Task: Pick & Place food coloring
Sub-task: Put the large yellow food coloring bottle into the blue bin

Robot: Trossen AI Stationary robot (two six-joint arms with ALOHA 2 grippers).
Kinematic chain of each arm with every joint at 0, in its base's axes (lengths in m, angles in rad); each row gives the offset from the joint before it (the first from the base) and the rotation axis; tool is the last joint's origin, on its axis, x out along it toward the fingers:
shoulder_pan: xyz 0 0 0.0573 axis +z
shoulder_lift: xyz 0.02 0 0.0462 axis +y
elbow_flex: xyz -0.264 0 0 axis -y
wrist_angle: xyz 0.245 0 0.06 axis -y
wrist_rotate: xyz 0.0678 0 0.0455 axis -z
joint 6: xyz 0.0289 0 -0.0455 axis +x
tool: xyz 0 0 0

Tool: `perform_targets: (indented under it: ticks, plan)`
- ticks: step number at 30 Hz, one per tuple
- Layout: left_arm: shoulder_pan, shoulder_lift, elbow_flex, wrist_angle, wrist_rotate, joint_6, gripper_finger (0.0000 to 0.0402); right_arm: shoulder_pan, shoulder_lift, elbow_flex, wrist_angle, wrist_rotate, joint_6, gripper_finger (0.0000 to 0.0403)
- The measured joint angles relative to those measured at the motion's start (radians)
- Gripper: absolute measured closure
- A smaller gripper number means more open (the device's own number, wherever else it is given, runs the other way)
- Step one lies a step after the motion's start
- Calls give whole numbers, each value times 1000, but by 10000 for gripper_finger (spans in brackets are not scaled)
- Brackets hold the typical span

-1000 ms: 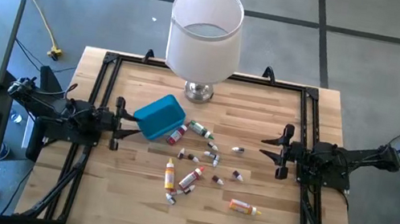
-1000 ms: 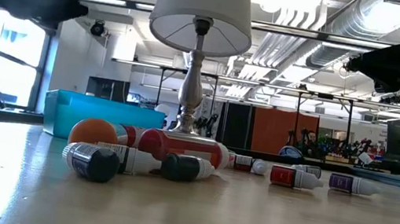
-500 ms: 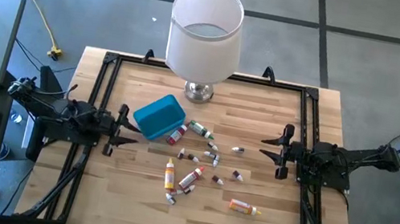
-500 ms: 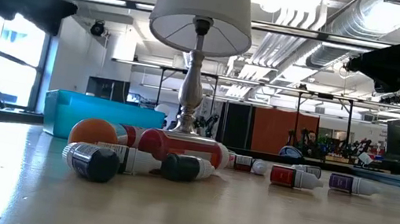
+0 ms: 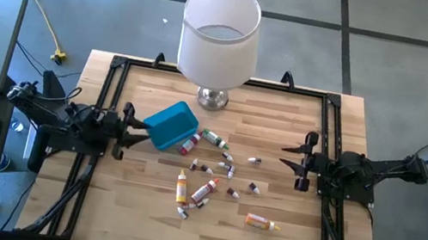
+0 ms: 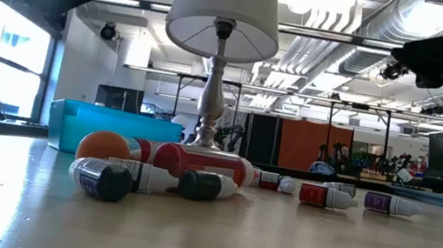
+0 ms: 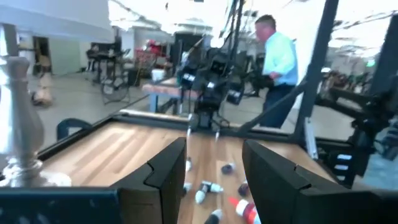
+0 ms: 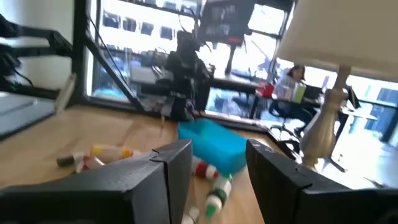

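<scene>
Change: my left gripper [image 5: 123, 119] has risen a bit since a second ago; my right gripper [image 5: 305, 161] has risen a tiny bit too.
Left gripper: its fingers are spread apart and hold nothing. It sits just beside the blue plastic tray [image 5: 169, 125].
Right gripper: fingers apart too, nothing in them. It waits at the right side of the wooden desk [image 5: 282, 236].
Food coloring: the tiny dropper bottles with white and coloured caps [image 5: 204, 190] lie on their sides, scattered in the middle of the desk. None are in the tray that I can see.
Other thing: a white-shaded lamp on a silver foot [image 5: 220, 34] stands behind the tray.
What it means: I think no bottle has been picked yet. Both arms look like they are waiting.
</scene>
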Motion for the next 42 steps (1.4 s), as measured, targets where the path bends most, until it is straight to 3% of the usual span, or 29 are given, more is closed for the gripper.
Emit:
perform_targets:
  ticks: [5, 9, 12, 16, 23, 29, 36, 42]
  plan:
    - [0, 176, 154, -105, -62, -55, 247, 0, 0, 0, 26, -10, -2, 258]
    - [0, 375, 337, -297, -68, -163, 247, 0, 0, 0, 59, -11, 5, 258]
    - [0, 552, 475, -447, -70, -303, 247, 0, 0, 0, 91, -6, -1, 258]
    - [0, 783, 630, -586, -55, -625, 247, 0, 0, 0, 133, 57, -2, 258]
    - [0, 1136, 831, -650, 240, -955, 247, 0, 0, 0, 134, 164, -2, 258]
    - [1, 1355, 928, -655, 327, -1125, 247, 0, 0, 0, 134, 161, 6, 258]
    - [62, 1530, 979, -654, 511, -1271, 247, 0, 0, 0, 152, 153, 91, 258]
    - [95, 1584, 979, -687, 557, -1314, 247, 0, 0, 0, 167, 148, 148, 258]
